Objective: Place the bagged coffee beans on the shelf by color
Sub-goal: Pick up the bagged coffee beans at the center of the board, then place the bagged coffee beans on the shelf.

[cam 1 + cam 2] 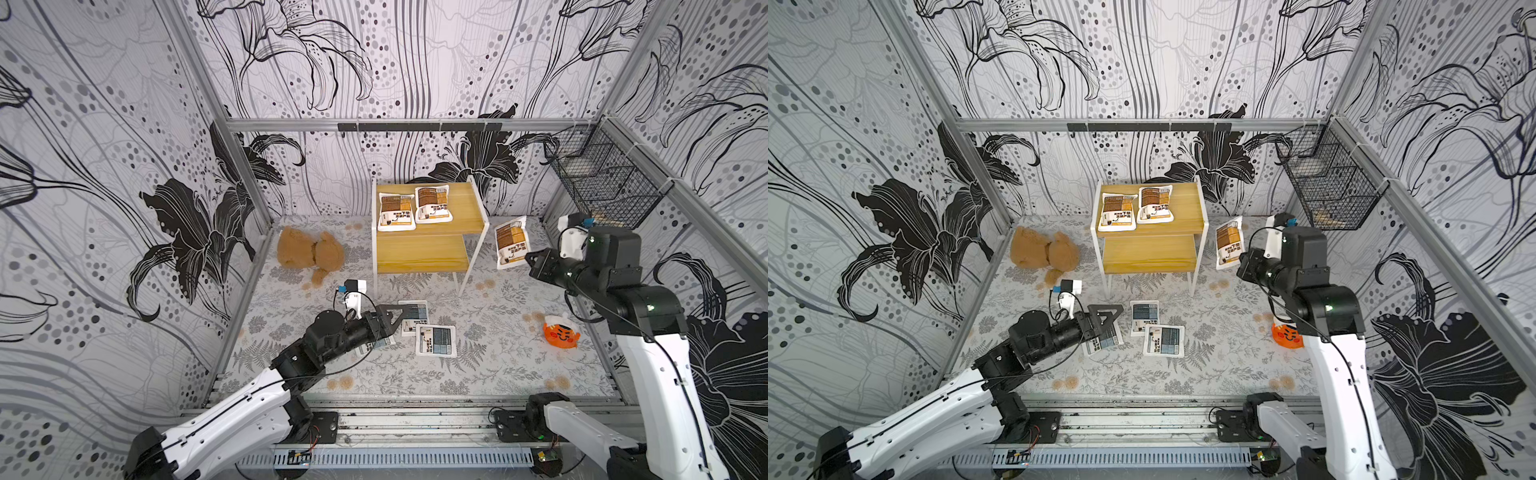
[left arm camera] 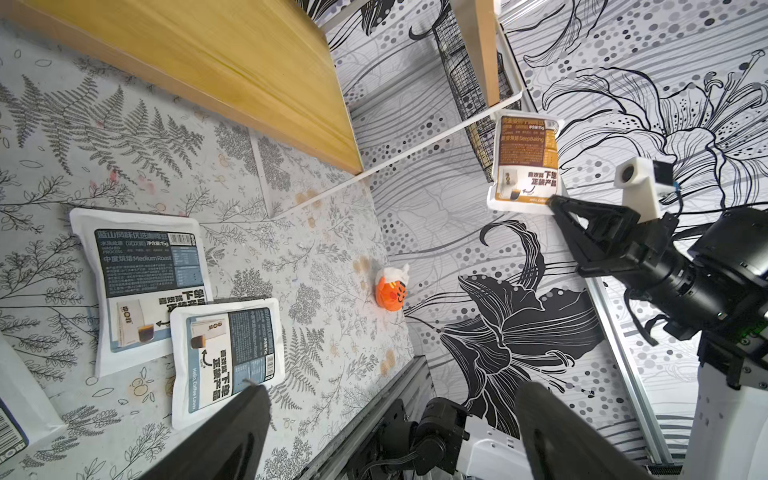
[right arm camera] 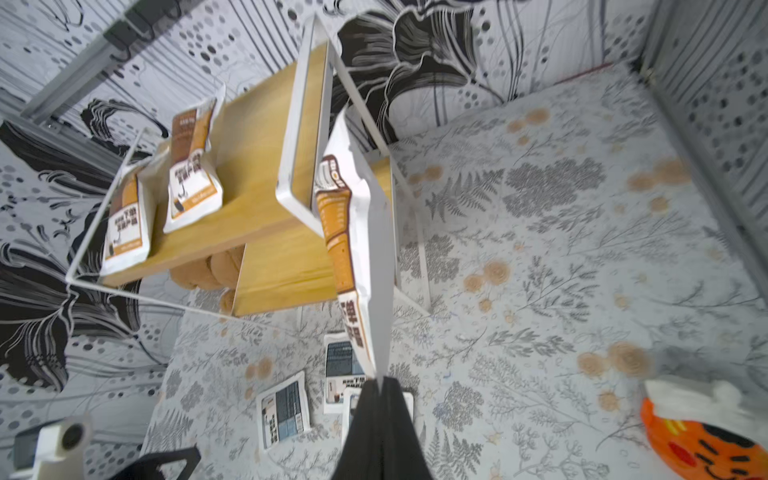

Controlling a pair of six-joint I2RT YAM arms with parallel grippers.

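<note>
With right gripper [image 1: 530,259] pinching brown-orange pouch [image 1: 511,243] by its edge, clear shelf [image 1: 465,201] rail, lay flat topside; left gripper [image 1: 397,318] wide, empty.

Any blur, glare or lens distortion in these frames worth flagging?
Right wrist view: soft overall, smeared most at the orange toy and the mat. Left wrist view: sharp, print on the blue pouch reads clearly, only the left gripper itself is out of focus. In both top views: even light, faint shadows, no glare, wide-angle stretching toward the corners.

shelf [image 1: 419,251]: yellow boards, white frame | brown-orange pouches [image 1: 396,212]: white ground | blue-grey pouches [image 1: 435,340]: white ground | bear [image 1: 309,251]: brown
</note>
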